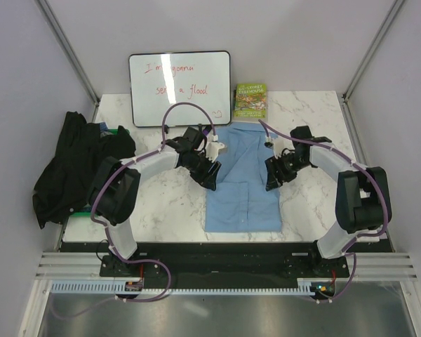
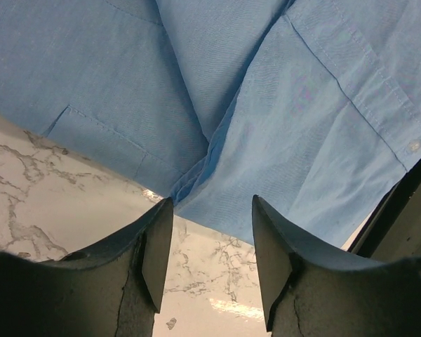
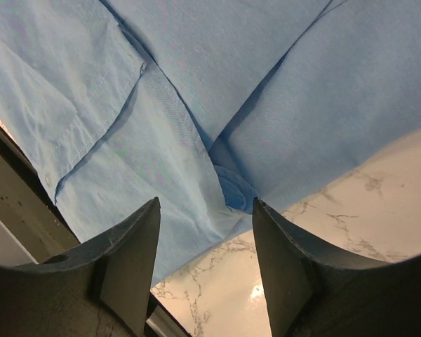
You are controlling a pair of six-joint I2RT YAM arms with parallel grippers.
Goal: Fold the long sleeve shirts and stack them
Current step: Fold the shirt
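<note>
The light blue shirt [image 1: 242,179] lies flat in the middle of the marble table, sleeves folded in, in a narrow rectangle. My left gripper [image 1: 212,179] is open and empty at the shirt's left edge. In the left wrist view the shirt [image 2: 266,105] lies just beyond the fingertips [image 2: 161,239], with a buttoned front placket at the right. My right gripper [image 1: 271,181] is open and empty at the shirt's right edge. In the right wrist view the folded cloth [image 3: 217,98] lies just ahead of the fingertips [image 3: 270,242]. The black shirt [image 1: 74,165] lies bunched at the table's left edge.
A whiteboard [image 1: 180,88] with red writing leans on the back wall. A green-covered book [image 1: 250,101] lies beside it, just beyond the blue shirt's collar. A green object [image 1: 81,210] shows under the black shirt. White walls close in the table.
</note>
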